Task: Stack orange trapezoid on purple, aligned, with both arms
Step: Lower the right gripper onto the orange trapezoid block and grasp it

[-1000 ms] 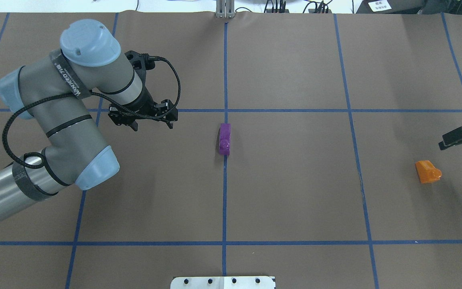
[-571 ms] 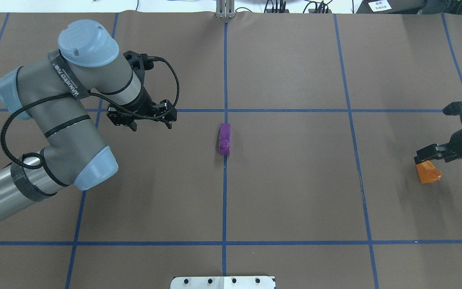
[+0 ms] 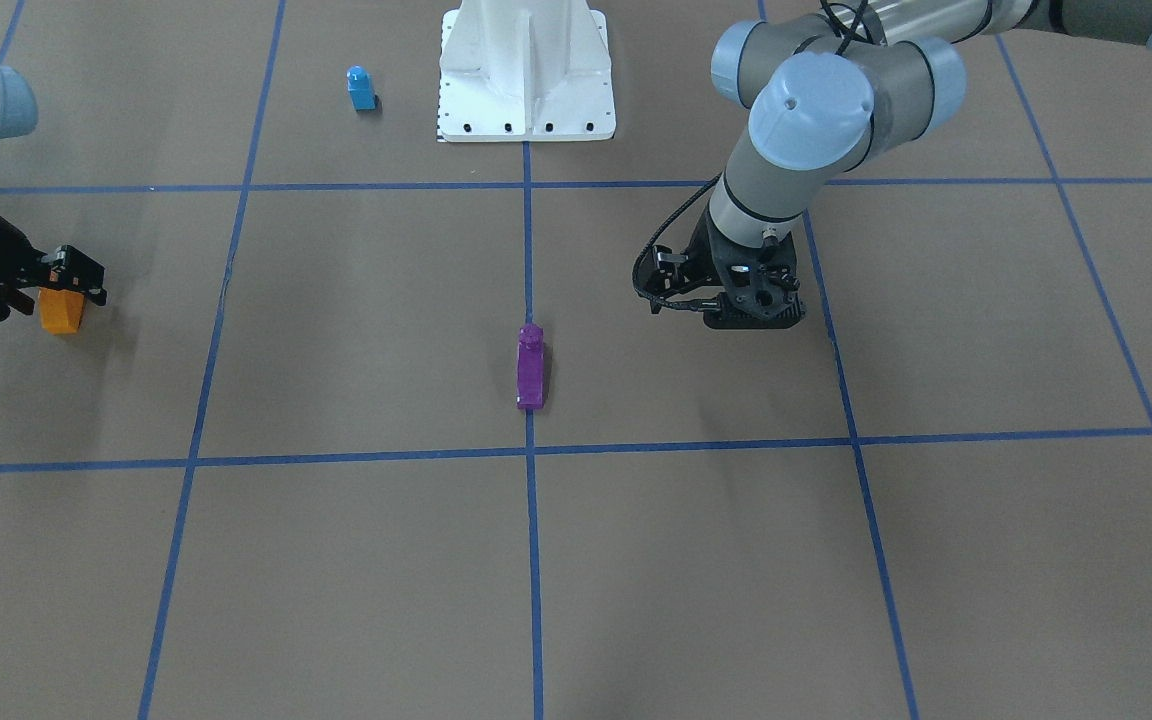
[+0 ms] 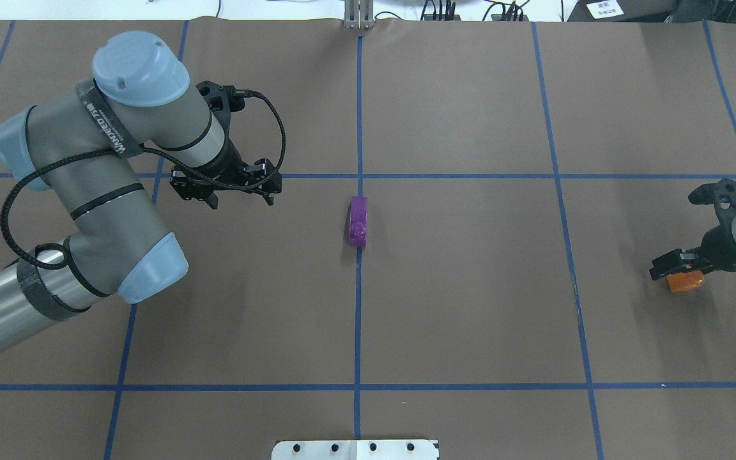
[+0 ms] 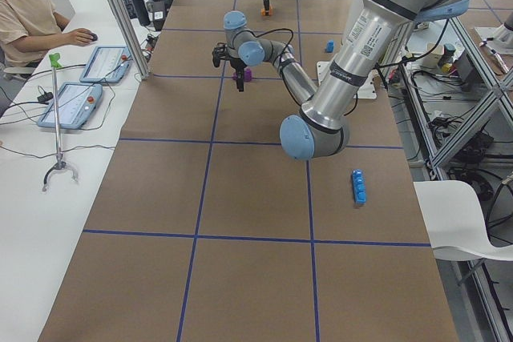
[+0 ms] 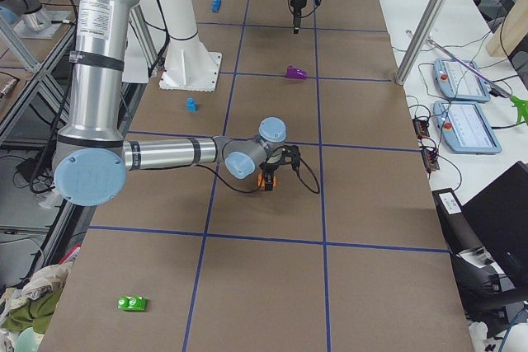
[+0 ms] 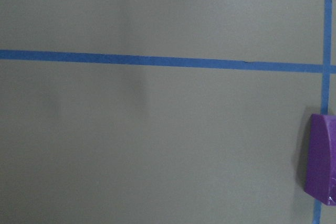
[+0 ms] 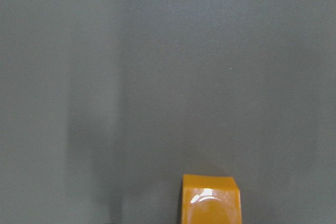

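The right tool (image 4: pixel 676 265) hangs directly over the orange block (image 4: pixel 685 282) with its fingers spread and nothing gripped. The block sits on the tabletop (image 4: pixel 470 306), far out on the robot's right. From overhead the tool hides half of the block. The right wrist camera shows only its glossy top at the bottom edge, with no fingers in frame. Too little of it shows to tell its long axis.

The left tool (image 4: pixel 242 199) is also wide open and empty. It is well apart from the purple block (image 4: pixel 358 222), which lies toward the middle of the tabletop and is clipped at the right edge of the left wrist view. The purple block lies along the centre tape line (image 4: pixel 358 319), its long axis running toward and away from the robot — in the front view its stud is at the end nearer the white base (image 3: pixel 526 75). Only the front and side views show the small blue block (image 3: pixel 361 88) beside that base.
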Controlling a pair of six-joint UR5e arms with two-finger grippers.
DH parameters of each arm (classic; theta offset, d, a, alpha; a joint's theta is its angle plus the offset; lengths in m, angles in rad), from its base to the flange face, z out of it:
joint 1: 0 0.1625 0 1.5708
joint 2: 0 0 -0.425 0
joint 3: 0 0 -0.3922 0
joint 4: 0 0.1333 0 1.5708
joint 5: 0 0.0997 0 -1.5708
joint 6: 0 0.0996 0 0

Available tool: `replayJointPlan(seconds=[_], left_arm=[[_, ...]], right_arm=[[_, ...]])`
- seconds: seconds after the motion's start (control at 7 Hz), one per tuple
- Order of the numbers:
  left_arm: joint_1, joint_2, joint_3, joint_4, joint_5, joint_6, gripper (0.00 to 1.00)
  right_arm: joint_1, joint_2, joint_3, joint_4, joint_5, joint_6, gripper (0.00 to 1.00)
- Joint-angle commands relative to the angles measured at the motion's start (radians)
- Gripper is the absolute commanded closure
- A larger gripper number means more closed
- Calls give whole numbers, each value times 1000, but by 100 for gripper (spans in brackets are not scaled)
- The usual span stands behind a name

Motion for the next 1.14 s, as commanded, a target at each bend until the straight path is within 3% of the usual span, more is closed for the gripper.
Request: replayJointPlan(seconds=[0.0, 0.57, 0.71, 1.0], left_arm=[[0, 0, 1, 0, 0, 0, 0], [-15, 29, -18, -1, -2, 36, 0], [-43, 90, -53, 3, -2, 142, 0], [-93, 220, -109, -6, -5, 291, 0]], right_arm=[[-7, -25, -2, 50, -3, -4, 100], [7, -27, 67, 57, -6, 11, 100], [19, 60, 65, 16, -6, 13, 100], [27, 366, 73, -323, -13, 16, 100]])
